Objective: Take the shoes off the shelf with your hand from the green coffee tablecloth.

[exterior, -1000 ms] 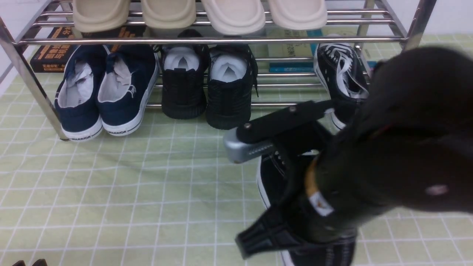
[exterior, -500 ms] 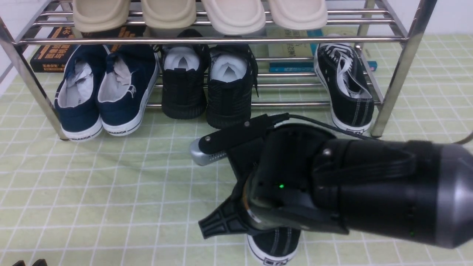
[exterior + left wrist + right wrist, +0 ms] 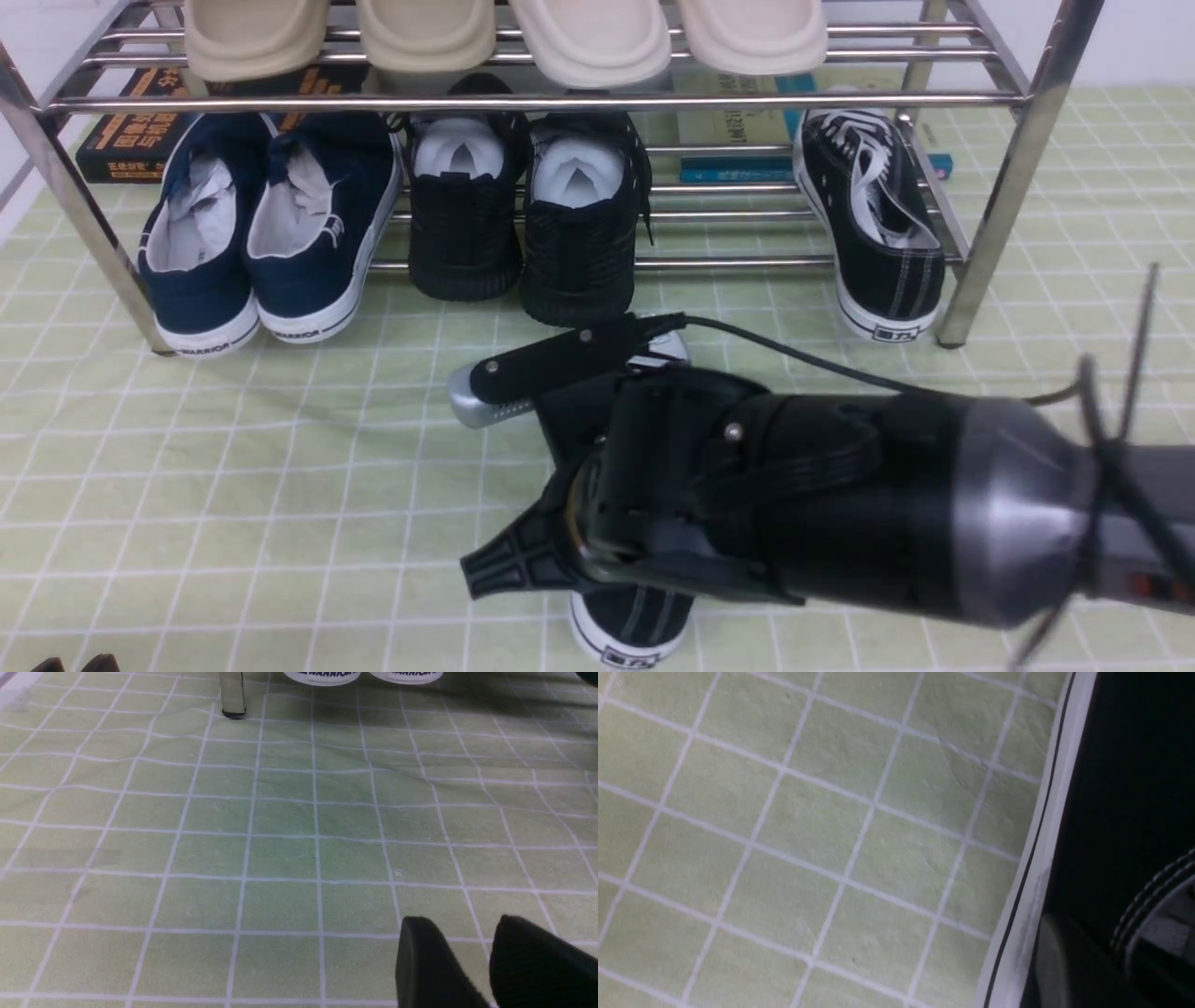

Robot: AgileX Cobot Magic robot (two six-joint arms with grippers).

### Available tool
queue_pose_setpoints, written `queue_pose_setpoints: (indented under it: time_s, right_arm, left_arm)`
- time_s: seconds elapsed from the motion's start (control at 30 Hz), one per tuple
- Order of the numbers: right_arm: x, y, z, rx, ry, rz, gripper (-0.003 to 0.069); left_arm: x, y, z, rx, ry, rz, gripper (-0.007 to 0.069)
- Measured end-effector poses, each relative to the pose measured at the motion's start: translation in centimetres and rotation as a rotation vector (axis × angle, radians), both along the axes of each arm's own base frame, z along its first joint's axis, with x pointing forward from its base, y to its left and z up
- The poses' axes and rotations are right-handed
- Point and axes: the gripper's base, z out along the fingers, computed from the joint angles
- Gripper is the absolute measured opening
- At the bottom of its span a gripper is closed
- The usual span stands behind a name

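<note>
Black canvas sneaker (image 3: 627,627) is now lowered to green tablecloth (image 3: 280,485), still clamped in right gripper (image 3: 560,583); second sneaker (image 3: 878,233) is left shelved.

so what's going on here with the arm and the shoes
The right arm is bent low over one black canvas sneaker lying on the green checked cloth in front of the chrome rack. Its fingers are hidden, so a grip can't be confirmed. The matching sneaker sits on the rack's lower tier. The left fingers hover apart and empty over the cloth.
</note>
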Motion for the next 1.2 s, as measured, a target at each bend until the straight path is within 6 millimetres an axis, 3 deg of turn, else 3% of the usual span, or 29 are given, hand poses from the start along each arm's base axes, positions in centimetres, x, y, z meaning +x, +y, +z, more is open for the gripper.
queue_pose_setpoints:
  time_s: [0.27, 0.47, 0.57, 0.6, 0.67, 0.7, 0.73, 0.77, 0.8, 0.87, 0.9, 0.97, 1.0, 1.07, 1.2]
  right_arm:
    - [0.5, 0.7, -1.7, 0.018, 0.007, -0.023, 0.0062]
    - [0.6, 0.7, -1.3, 0.058, 0.014, -0.068, 0.0248]
    - [0.3, 0.5, 0.1, 0.061, 0.021, -0.064, 0.0351]
    - [0.3, 0.4, 0.3, 0.053, 0.019, -0.058, 0.0356]
    - [0.1, -0.2, 3.2, 0.018, -0.025, 0.013, 0.0384]
    - [0.1, -0.6, 4.7, -0.002, -0.046, 0.041, 0.0382]
    - [0.0, -0.8, 4.8, -0.005, -0.044, 0.037, 0.0381]
    - [0.2, -1.8, 7.4, -0.047, -0.066, 0.07, 0.036]
    - [0.1, -2.1, 7.9, -0.046, -0.07, 0.072, 0.0356]
    - [1.1, -4.6, 11.4, -0.113, -0.063, 0.058, 0.0282]
    - [1.2, -4.9, 11.7, -0.114, -0.062, 0.054, 0.0275]
    - [3.1, -7.6, 13.6, -0.142, -0.041, 0.001, 0.0181]
    - [3.5, -8.0, 13.8, -0.142, -0.043, -0.006, 0.0174]
    - [5.6, -10.2, 14.1, -0.149, -0.027, -0.059, 0.0089]
    - [9.5, -13.6, 13.0, -0.135, 0.013, -0.163, -0.0003]
  left_arm:
    - [0.0, 0.0, 0.0, 0.001, 0.0, 0.0, 0.0242]
    - [0.0, 0.0, 0.0, 0.001, 0.0, 0.0, 0.0242]
    - [0.0, 0.0, 0.0, 0.003, -0.001, 0.0, 0.0242]
    - [0.0, 0.0, 0.0, 0.004, -0.001, 0.0, 0.0242]
    - [0.0, 0.0, 0.0, 0.007, -0.001, 0.001, 0.0242]
    - [0.0, 0.0, 0.0, 0.008, -0.001, 0.001, 0.0242]
    - [0.0, 0.0, 0.0, 0.008, -0.001, 0.001, 0.0242]
    - [0.0, 0.0, 0.0, 0.009, -0.001, 0.001, 0.0242]
    - [0.0, 0.0, 0.0, 0.009, -0.001, 0.001, 0.0242]
    - [0.0, 0.0, 0.0, 0.012, -0.001, 0.001, 0.0242]
    - [0.0, 0.0, 0.0, 0.012, -0.001, 0.001, 0.0242]
    - [0.0, 0.0, 0.0, 0.013, -0.001, 0.001, 0.0242]
    - [0.0, 0.0, 0.0, 0.013, -0.001, 0.001, 0.0242]
    - [0.0, 0.1, 0.0, 0.016, -0.001, 0.001, 0.0242]
    - [0.0, 0.1, 0.0, 0.019, -0.002, 0.002, 0.0242]
